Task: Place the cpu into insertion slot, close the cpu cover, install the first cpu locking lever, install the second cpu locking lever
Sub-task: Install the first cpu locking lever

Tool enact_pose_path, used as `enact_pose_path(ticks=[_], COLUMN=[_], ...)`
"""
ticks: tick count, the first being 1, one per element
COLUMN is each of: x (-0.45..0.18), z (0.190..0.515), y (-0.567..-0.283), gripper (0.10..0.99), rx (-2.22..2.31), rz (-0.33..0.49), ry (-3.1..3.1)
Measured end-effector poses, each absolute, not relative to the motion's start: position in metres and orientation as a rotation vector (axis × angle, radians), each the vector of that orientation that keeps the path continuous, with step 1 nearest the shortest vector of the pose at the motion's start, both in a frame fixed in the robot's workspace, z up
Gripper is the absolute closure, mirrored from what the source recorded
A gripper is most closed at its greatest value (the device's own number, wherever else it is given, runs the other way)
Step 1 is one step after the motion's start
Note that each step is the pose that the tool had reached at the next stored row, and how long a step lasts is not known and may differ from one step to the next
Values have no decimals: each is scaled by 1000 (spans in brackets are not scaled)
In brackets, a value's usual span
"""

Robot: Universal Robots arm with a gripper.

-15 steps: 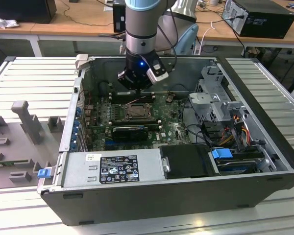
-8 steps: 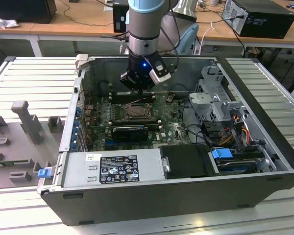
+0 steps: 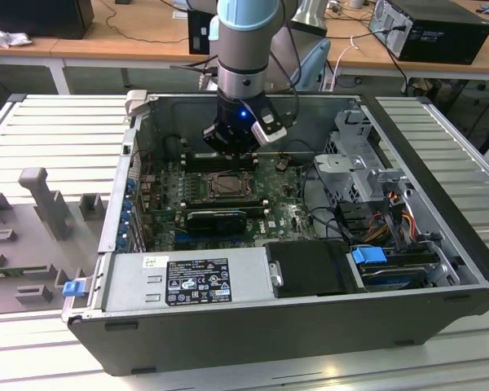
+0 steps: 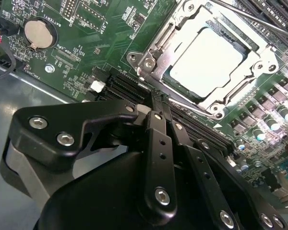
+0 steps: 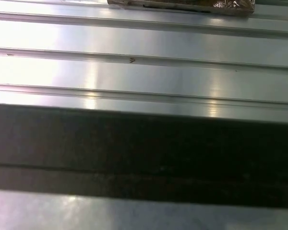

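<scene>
One gripper [image 3: 231,152] above one open computer case [image 3: 440,204], fingers pressed together, holding nothing.
One cpu [image 4: 207,62] seated in one slot [image 4: 156,45], one cover [image 4: 259,52] down around it on the board [image 4: 110,28].

No text I can make out: print on the black PSU label [image 3: 197,281] and the mobo [image 4: 77,72] is too small to read.
</scene>
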State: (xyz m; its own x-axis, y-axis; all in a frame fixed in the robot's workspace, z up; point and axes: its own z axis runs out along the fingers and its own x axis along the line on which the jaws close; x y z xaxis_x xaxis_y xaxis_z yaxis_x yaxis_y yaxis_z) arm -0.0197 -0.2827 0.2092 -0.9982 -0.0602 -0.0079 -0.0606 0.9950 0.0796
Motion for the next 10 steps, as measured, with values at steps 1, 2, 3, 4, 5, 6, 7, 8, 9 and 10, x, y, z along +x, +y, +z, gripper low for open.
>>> enact_pose_path(ticks=[1,2,3,4,5,6,7,8,9,10], x=[-20,-20,-20,-20,-19,-19,-19,-19,-19,-19], z=[209,209,208,208,208,207,207,207,206,206], y=[-283,-283,-283,-283,-283,-283,-283,-283,-283,-283], gripper=[980,980,980,980,980,980,980,980,980,980], rx=[-95,-95,-95,-95,-95,-95,-95,-95,-95,-95], rz=[125,125,125,125,124,124,123,122,120,119], ry=[3132,3132,3132,3132,3132,3132,3132,3132,3132,3133])
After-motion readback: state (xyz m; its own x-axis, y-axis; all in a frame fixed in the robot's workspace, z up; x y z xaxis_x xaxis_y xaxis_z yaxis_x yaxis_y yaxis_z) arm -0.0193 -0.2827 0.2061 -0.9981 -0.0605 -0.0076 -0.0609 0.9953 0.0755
